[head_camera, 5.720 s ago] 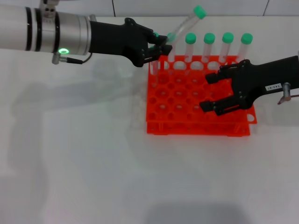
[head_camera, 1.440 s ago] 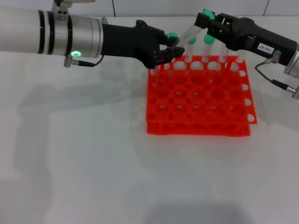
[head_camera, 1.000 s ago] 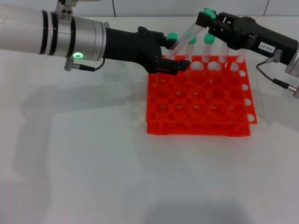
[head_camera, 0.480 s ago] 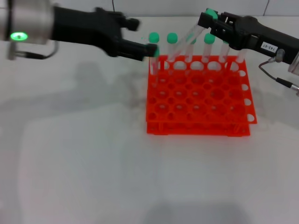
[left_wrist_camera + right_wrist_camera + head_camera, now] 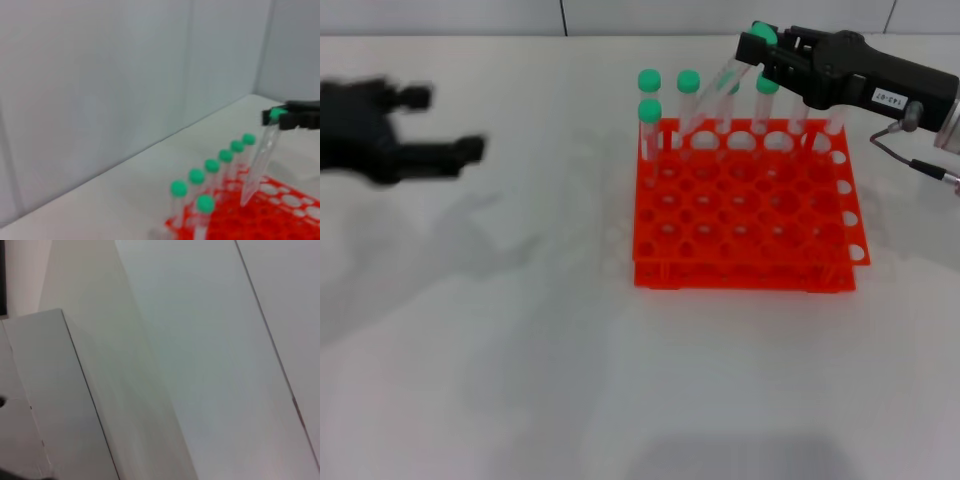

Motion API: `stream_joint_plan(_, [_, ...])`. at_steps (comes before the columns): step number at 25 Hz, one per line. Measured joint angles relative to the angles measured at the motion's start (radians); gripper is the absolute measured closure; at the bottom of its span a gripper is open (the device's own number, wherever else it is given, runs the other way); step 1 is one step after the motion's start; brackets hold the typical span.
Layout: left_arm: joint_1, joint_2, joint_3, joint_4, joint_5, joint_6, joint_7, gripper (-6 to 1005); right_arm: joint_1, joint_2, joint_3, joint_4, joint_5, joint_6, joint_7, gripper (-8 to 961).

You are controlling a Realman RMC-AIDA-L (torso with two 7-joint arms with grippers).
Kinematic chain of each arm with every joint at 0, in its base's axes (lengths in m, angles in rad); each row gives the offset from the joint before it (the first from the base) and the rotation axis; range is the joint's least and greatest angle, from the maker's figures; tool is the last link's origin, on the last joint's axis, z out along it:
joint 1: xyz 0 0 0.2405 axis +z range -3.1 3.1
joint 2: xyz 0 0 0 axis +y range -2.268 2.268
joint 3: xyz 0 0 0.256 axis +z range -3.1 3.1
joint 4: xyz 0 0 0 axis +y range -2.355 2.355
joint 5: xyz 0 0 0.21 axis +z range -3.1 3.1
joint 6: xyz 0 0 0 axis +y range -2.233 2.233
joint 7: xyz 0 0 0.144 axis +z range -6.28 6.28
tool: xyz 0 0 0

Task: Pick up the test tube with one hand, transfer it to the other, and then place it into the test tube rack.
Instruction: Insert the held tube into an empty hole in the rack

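Over rack: tilted clear green-capped tube.

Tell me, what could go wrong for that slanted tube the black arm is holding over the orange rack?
The right hand grips the test tube only near its green cap, and it hangs tilted, so its tip may catch a hole's rim on the test tube rack rather than slide in. It also slants close past the standing tubes in the back row and might knock one. The left hand is far off to the side and could not steady it.
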Motion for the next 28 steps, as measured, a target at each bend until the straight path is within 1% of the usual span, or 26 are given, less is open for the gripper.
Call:
stream_joint_plan(2, [0.075,-0.01,-0.003,0.013,-0.024,-0.014,0.049,118,0.003,0.0,0.0,-0.007,-0.01,0.003,0.006,704])
stream_joint_plan(3, [0.098,-0.011,-0.001,0.004,-0.041,-0.02,0.075,118,0.005,-0.001,0.0,-0.013,-0.015,0.005,0.01,704])
stream_joint_plan(4, [0.137,-0.012,0.001,-0.025,-0.072,-0.029,0.126,118,0.007,-0.001,0.0,-0.019,-0.022,0.007,0.014,704])
stream_joint_plan(7, [0.183,-0.014,0.001,-0.112,-0.136,-0.039,0.235,118,0.011,-0.002,0.0,-0.038,-0.043,0.015,0.025,704])
stream_joint_plan(9, [0.197,-0.014,-0.002,-0.196,-0.181,-0.042,0.321,119,0.012,-0.003,0.0,-0.052,-0.057,0.017,0.036,704])
stream_joint_plan(13, [0.201,-0.012,-0.014,-0.34,-0.23,-0.043,0.468,119,0.012,-0.004,0.0,-0.093,-0.099,0.025,0.059,704])
stream_joint_plan(15, [0.19,-0.011,-0.029,-0.41,-0.243,-0.046,0.531,119,0.012,-0.002,0.0,-0.12,-0.129,0.031,0.074,704])
stream_joint_plan(18, [0.164,-0.007,-0.058,-0.481,-0.247,-0.054,0.568,119,0.014,0.001,0.0,-0.161,-0.178,0.047,0.099,704])
stream_joint_plan(21, [0.142,-0.006,-0.082,-0.524,-0.245,-0.055,0.587,118,0.021,0.002,-0.016,-0.209,-0.217,0.072,0.137,704])
stream_joint_plan(24, [0.132,-0.005,-0.085,-0.532,-0.241,-0.061,0.593,118,0.03,-0.001,-0.061,-0.273,-0.252,0.102,0.194,704])
stream_joint_plan(28, [0.108,-0.004,-0.085,-0.535,-0.232,-0.066,0.593,118,0.039,0.001,-0.079,-0.366,-0.344,0.137,0.3,704])
